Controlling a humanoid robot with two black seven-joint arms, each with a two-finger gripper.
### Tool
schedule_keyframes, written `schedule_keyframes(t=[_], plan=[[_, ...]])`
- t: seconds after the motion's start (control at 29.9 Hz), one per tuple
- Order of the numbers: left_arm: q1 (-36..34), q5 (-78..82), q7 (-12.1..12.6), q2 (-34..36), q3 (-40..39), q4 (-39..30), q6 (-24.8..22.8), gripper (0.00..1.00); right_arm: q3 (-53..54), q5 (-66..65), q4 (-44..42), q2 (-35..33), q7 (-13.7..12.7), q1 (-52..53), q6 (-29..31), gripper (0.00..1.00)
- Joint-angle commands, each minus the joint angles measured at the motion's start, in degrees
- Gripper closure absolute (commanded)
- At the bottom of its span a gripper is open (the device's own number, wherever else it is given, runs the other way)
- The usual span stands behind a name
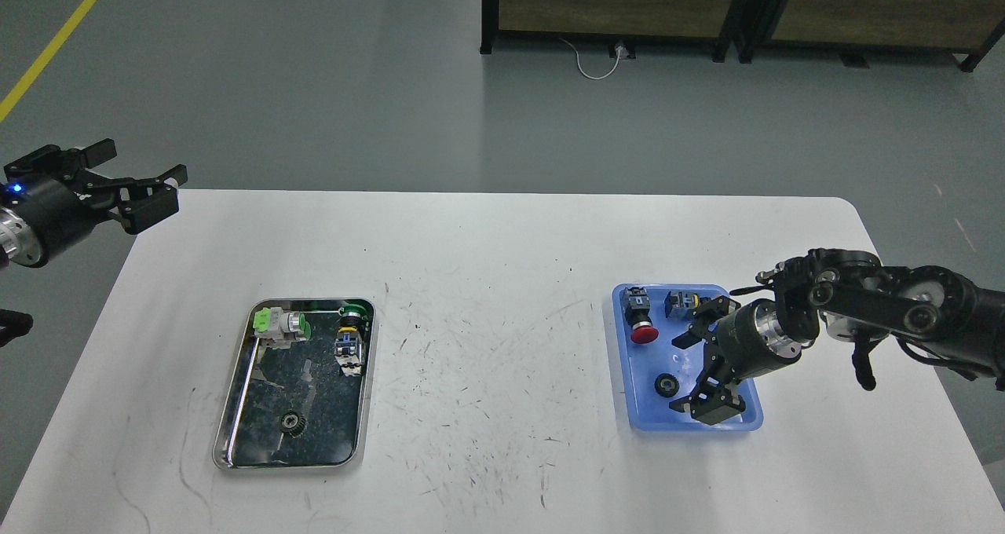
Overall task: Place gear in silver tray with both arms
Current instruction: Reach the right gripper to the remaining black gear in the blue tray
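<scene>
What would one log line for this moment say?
right gripper: open, over blue tray, beside gear | left gripper: open, idle | silver tray: one gear

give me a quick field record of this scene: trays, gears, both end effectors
silver tray: left on the table, holds one gear near its front, two switch parts at its back
blue tray: right, holds a second gear, a red button, a yellow-tipped switch
left end effector: open, raised off the table's left edge, empty
right end effector: open, low in the blue tray, just right of its gear, not gripping it
</scene>
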Motion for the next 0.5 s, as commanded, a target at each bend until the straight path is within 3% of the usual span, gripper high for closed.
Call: schedule_keyframes(t=[0.0,0.47], plan=[[0.3,0.0,-0.1,-0.1,0.0,0.0,-0.1,0.03,0.2,0.0,-2.0,1.2,0.1,-0.4,0.0,0.06],[0.1,0.0,-0.1,-0.2,0.0,0.0,-0.1,0.03,1.1,-1.0,-5.9,4.0,0.3,-3.9,0.0,0.08]])
